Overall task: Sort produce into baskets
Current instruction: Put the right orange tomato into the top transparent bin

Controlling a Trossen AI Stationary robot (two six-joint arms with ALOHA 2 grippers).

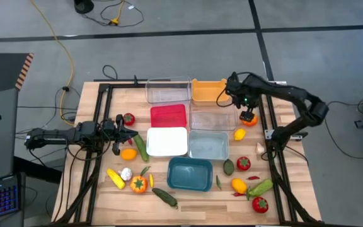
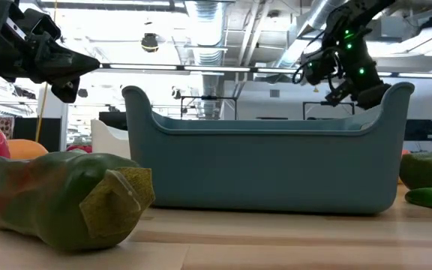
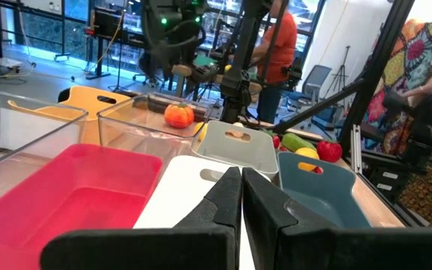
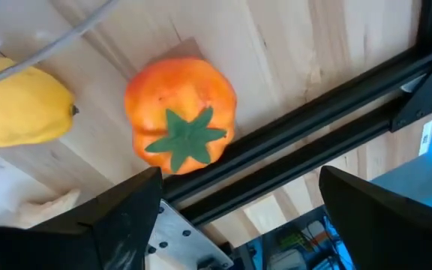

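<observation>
An orange tomato-shaped fruit with a green stem [image 4: 180, 112] rests on the table at the right, against a black frame rail [image 4: 313, 142]. My right gripper [image 4: 238, 217] hangs just above it [image 1: 247, 112], pointing steeply down, open and holding nothing. A yellow fruit [image 4: 21, 112] and a garlic [image 4: 47, 206] lie close by. Seven baskets stand mid-table: clear [image 1: 167, 90], orange [image 1: 208, 91], red [image 1: 168, 116], clear [image 1: 213, 118], white [image 1: 167, 141], grey-blue [image 1: 208, 145] and teal [image 1: 190, 174]. My left gripper [image 3: 242, 202] waits shut and level at the table's left [image 1: 128, 133].
Loose produce lies at the left: a red tomato [image 1: 128, 118], an orange fruit [image 1: 128, 153], a cucumber [image 1: 142, 148], corn [image 1: 115, 178]. At the near right lie a red tomato [image 1: 243, 164], a green pepper [image 1: 260, 187] and another tomato [image 1: 259, 204]. A person stands beyond the table [image 3: 276, 45].
</observation>
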